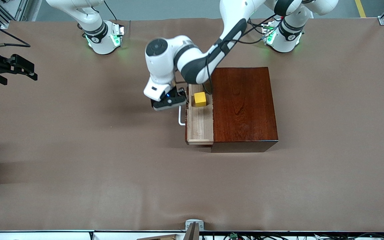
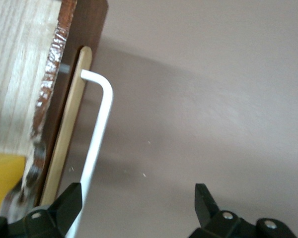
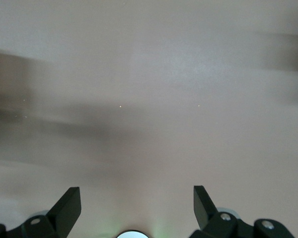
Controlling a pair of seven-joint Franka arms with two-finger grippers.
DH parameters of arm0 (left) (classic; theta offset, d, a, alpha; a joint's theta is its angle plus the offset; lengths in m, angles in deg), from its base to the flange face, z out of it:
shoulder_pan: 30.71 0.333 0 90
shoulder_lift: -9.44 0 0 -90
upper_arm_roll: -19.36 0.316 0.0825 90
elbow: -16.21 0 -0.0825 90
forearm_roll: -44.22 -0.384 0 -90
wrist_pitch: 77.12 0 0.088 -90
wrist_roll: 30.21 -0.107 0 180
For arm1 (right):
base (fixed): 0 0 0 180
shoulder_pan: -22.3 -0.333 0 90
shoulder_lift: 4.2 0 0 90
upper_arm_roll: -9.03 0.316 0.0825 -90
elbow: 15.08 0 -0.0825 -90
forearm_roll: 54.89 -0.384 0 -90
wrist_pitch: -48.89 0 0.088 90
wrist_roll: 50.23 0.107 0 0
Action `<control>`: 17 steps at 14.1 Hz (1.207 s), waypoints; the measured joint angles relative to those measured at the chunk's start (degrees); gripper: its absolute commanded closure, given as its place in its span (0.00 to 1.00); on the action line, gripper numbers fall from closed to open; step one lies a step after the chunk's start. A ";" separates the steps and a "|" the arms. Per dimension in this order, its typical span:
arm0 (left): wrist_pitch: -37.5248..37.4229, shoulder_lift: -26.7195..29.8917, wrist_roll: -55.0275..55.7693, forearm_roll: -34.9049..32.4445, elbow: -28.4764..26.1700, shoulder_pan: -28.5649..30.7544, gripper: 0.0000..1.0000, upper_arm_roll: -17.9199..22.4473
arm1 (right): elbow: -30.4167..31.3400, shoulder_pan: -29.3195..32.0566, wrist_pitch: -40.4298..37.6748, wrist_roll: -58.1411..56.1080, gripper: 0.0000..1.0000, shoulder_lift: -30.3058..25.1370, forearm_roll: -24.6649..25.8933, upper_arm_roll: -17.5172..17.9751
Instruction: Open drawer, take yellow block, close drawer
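Observation:
The drawer (image 1: 200,123) of pale wood stands pulled out of the dark reddish-brown box (image 1: 243,106) toward the right arm's end of the table. The yellow block (image 1: 200,99) lies in the drawer, at the end farther from the front camera. It also shows in the left wrist view (image 2: 2,183). My left gripper (image 1: 170,103) is open and empty beside the drawer's front, over the white handle (image 1: 180,117). In the left wrist view the left gripper (image 2: 137,203) has one finger (image 2: 69,203) next to the handle (image 2: 97,134). My right gripper (image 1: 18,71) waits open and empty over bare table; the right wrist view (image 3: 136,203) shows this too.
The brown table cover (image 1: 112,160) spreads all around the box. A small metal bracket (image 1: 193,226) sits at the table edge nearest the front camera. The arms' bases (image 1: 103,38) stand along the edge farthest from the front camera.

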 measured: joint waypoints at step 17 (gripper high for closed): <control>-30.36 23.91 -29.87 0.15 1.65 24.56 0.00 1.57 | 0.23 -0.92 0.59 16.14 0.00 3.01 -1.89 0.53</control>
